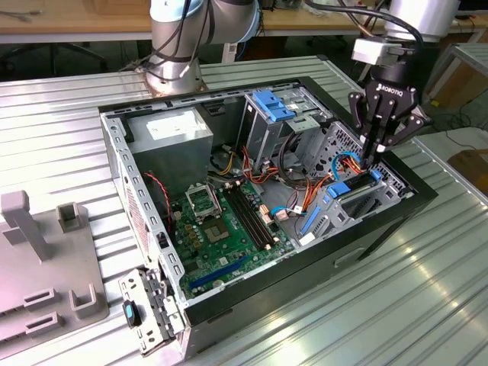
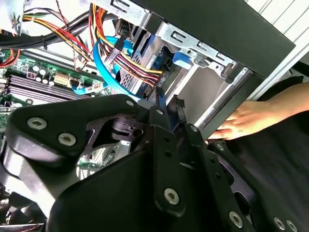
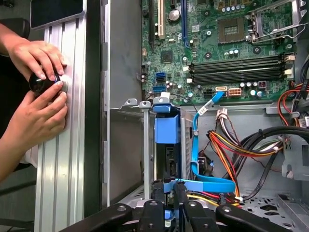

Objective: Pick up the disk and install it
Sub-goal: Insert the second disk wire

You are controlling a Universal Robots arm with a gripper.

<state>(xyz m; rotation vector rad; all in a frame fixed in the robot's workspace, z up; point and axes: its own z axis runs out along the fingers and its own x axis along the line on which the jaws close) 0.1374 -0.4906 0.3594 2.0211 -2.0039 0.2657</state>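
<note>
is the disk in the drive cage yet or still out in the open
In, at least mostly. The disk stands on edge down in the metal cage, with the pincer at its top edge. Fully seated: cannot tell.

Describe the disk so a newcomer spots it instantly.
Start at the open computer case. Go to the grey drive cage at the exterior view's right, under the gripper. The disk stands on edge there; unlike the thin blue cables, it is a flat blue-railed slab.

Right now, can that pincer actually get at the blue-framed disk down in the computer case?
Probably yes: the pincer is already down at the disk, which stands on edge in its bay. The case is open on top, and the blue cable runs beside the disk, not across it.
</note>
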